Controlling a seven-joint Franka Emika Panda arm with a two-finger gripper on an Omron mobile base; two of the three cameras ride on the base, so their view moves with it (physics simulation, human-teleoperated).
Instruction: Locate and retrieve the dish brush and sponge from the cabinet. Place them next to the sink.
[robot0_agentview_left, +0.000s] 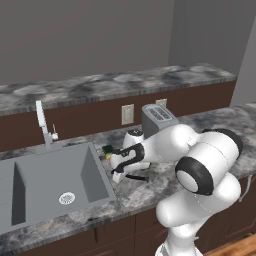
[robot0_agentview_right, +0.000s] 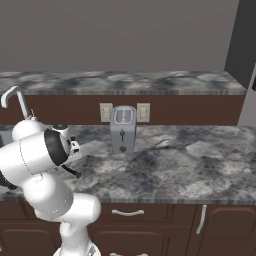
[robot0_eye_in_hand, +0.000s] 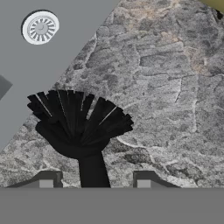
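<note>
The black dish brush (robot0_eye_in_hand: 78, 127) lies on the stone counter just right of the sink (robot0_eye_in_hand: 35, 74), its bristly head fanned toward the basin. Its handle runs back between my fingertips (robot0_eye_in_hand: 49, 179). My gripper (robot0_eye_in_hand: 95, 179) stands open over the handle, with a gap on each side of it. From the left base view the gripper (robot0_agentview_left: 116, 175) points down at the counter beside the sink (robot0_agentview_left: 50, 175). The sponge (robot0_agentview_left: 107, 149), yellow with a green layer, rests on the counter at the sink's right rim; in the hand view a corner of the sponge (robot0_eye_in_hand: 216, 3) shows. The cabinet is below the counter.
A silver toaster (robot0_agentview_left: 159, 117) stands behind my arm against the backsplash, next to wall outlets (robot0_agentview_left: 127, 114). The faucet (robot0_agentview_left: 42, 122) rises at the sink's back edge. A drain (robot0_eye_in_hand: 40, 27) sits in the basin. Counter (robot0_agentview_right: 190, 165) stretches to the right; lower brown cabinets sit beneath.
</note>
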